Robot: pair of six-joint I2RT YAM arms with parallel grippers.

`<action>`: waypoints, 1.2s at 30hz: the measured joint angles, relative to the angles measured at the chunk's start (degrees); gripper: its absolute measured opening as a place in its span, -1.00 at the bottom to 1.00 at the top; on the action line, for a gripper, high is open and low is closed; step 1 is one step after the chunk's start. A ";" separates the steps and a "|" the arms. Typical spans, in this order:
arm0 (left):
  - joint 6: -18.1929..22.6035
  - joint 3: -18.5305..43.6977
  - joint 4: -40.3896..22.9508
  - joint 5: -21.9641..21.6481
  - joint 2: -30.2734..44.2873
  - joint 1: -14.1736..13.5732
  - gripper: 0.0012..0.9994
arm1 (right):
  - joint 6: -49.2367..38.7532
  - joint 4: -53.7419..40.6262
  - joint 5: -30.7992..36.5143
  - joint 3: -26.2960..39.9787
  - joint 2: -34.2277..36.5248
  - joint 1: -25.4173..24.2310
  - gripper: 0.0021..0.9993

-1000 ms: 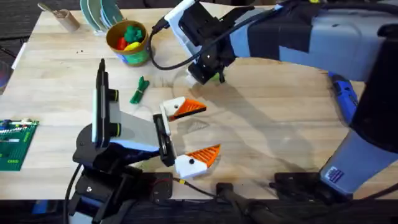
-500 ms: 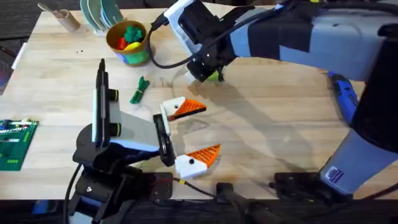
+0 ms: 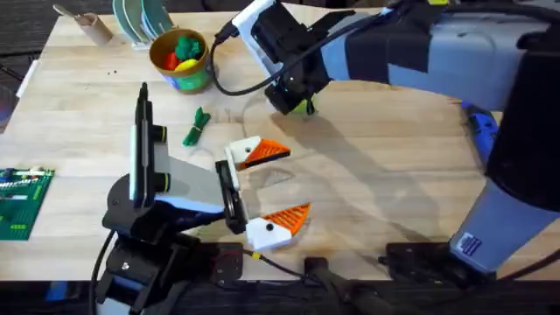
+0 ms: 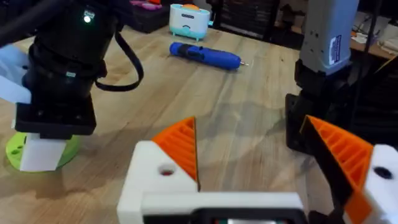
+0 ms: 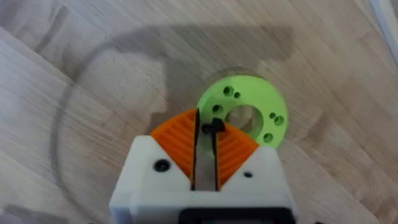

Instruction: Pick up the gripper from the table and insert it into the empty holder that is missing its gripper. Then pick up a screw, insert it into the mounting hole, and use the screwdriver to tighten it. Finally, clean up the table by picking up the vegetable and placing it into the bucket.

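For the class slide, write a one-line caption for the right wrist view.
Right gripper, orange ribbed pads nearly closed on a small dark piece, poised above the round green disc with holes on the wooden table.

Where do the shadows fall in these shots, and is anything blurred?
Overhead: the right arm looms blurred and throws a broad soft shadow across the table. Right wrist: a dark, blocky shadow lies on the table past the disc. Left wrist: the screwdriver is evenly lit, with barely any shadow.
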 joint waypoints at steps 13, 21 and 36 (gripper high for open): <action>0.00 0.00 0.00 0.00 0.00 0.00 0.99 | 0.35 -0.51 1.49 0.24 -0.05 -0.04 -0.99; 0.00 0.00 0.00 0.00 0.00 0.00 0.99 | 0.35 -5.22 2.95 2.14 -2.67 -0.88 -0.99; 0.00 0.00 0.00 0.00 0.00 0.00 0.99 | 0.37 -21.78 0.41 15.94 -12.88 -0.88 -0.99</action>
